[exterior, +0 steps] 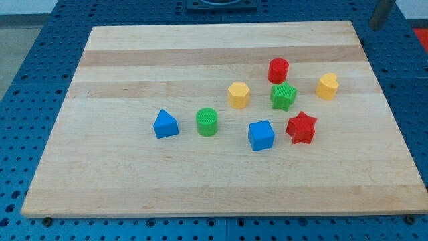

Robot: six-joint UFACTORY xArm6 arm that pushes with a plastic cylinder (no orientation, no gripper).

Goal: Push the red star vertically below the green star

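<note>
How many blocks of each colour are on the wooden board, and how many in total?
Red: 2, the red cylinder and the red star
Green: 2, the green star and the green cylinder
Yellow: 2, the yellow hexagon and the yellow block
Blue: 2, the blue triangle and the blue cube
Total: 8

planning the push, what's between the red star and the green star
Nothing: in the camera view only bare wood separates the red star block from the green star block, which lies up-left of it. My tip shows at the top right, off the board.
</note>
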